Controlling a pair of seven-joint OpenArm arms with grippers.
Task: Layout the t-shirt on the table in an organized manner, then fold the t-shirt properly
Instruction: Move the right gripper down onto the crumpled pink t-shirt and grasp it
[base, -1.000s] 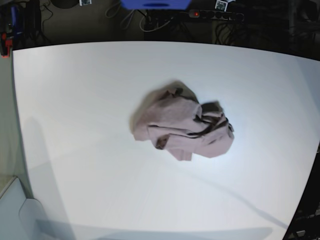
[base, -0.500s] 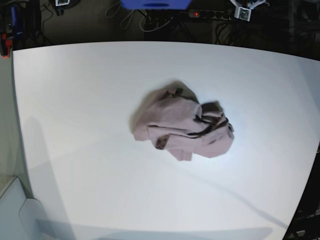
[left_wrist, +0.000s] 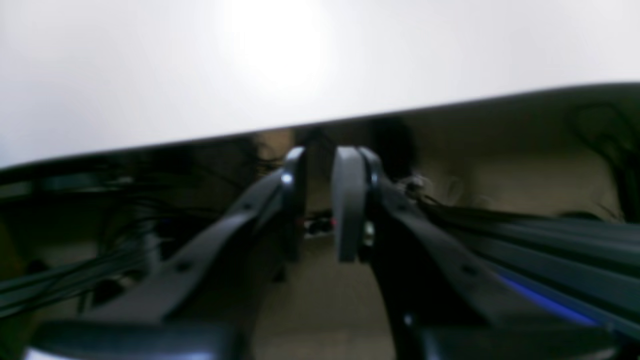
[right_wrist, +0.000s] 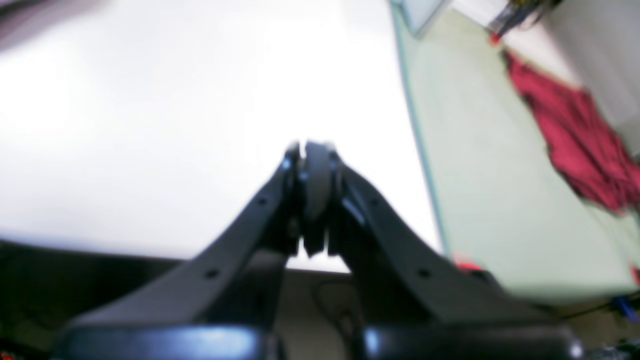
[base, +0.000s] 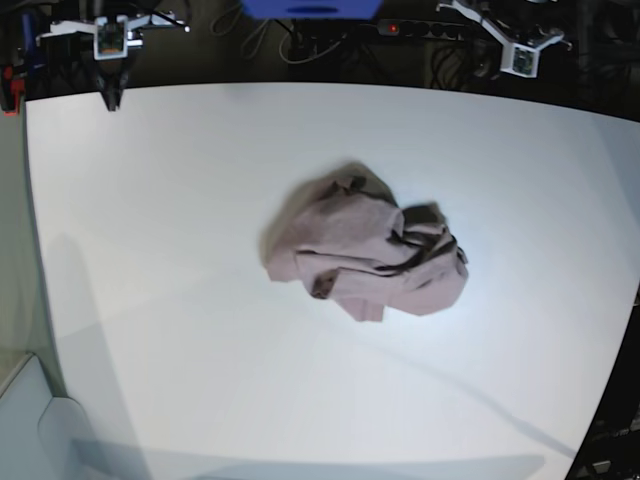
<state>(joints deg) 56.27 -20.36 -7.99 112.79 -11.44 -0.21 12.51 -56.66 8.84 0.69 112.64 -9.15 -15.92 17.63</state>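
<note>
your left gripper (left_wrist: 320, 210) has its jaws a little apart on nothing; your right gripper (right_wrist: 310, 195) is pressed together, also empty. both hang at the far edge of the plain white surface (base: 150, 250). the dusty-pink cotton t-shirt (base: 365, 255) lies crumpled at the middle, well apart from them. it looks soft, light and limp, so pinch a loose outer fold.

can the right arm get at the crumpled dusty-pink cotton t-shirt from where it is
Probably yes: nothing lies on the white table between the right gripper at the far edge and the crumpled dusty-pink t-shirt.
</note>
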